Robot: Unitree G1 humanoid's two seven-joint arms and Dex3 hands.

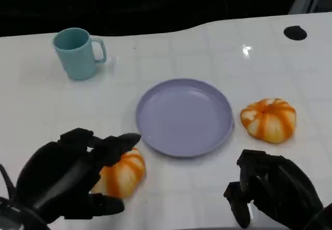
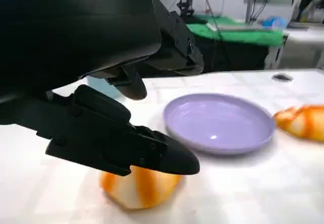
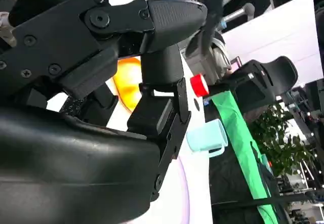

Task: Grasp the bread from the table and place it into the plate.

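L hand (image 1: 70, 180) is spread wide over the near bread (image 1: 122, 172), fingers above and beside it, nothing gripped yet. Bread sits on the table (image 1: 31, 105), just beside the plate (image 1: 184, 117) rim. Step: grasp. Lower the hand, close thumb and fingers on opposite sides, squeeze lightly; the loaf looks soft. R hand (image 1: 272, 191) has fingers curled in, holding nothing. A 2nd bread (image 1: 268, 119) lies to the right of the plate.

I see even overhead light; glare spots the table (image 1: 247, 50) beyond the plate (image 1: 184, 117); wrist views blur nearby.
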